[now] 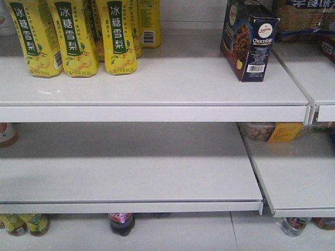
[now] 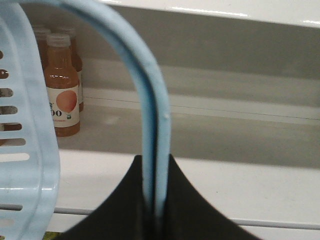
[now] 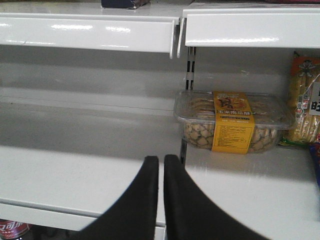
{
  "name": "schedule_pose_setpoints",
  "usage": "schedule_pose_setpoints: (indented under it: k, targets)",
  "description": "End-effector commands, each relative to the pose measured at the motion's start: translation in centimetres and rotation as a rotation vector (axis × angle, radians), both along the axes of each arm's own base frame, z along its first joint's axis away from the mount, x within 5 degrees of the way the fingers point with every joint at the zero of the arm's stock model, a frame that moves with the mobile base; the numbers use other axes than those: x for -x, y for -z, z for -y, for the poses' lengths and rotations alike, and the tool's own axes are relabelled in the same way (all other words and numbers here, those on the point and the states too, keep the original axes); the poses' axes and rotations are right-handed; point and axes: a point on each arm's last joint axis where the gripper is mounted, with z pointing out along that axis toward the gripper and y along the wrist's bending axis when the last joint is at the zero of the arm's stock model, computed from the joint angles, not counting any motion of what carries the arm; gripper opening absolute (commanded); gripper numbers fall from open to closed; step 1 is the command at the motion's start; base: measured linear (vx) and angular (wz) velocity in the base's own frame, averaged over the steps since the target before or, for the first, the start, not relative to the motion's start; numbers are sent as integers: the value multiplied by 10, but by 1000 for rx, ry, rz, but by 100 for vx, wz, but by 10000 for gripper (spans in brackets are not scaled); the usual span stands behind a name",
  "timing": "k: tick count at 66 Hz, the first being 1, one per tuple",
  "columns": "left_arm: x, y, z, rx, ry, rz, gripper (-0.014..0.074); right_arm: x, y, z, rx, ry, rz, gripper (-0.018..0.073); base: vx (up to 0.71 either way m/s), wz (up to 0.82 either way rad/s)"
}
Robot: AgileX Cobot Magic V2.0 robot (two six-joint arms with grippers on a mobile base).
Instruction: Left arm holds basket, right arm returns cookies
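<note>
White shelves fill the view: the cookies (image 1: 250,46) stand upright at the upper right, above my empty, closed right jaws (image 3: 161,172), while my left jaws (image 2: 156,200) clamp the basket (image 2: 22,165) handle.

White metal store shelving (image 1: 157,83) is running in three tiers, a second shelf unit (image 1: 309,178) butting against it on the right; a lower white shelf with bottles is showing below, overhead light glaring on shelf edges (image 3: 85,32).
</note>
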Motion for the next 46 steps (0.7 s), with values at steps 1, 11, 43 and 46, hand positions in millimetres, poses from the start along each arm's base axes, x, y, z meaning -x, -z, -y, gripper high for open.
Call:
schedule_pose_setpoints:
  k: [1,11,43,46]
  targets:
    - [2,-19,1,-8,14,137,-3,0,-13,-2,9,-29,64,-6,0,0]
    - [2,-19,1,-8,14,135,-3,0,-13,-2,9,-29,64,-6,0,0]
    - [2,-19,1,-8,14,136,-3,0,-13,-2,9,-29,64,-6,0,0]
    - [2,-19,1,-8,14,136,-3,0,-13,-2,9,-29,64,-6,0,0]
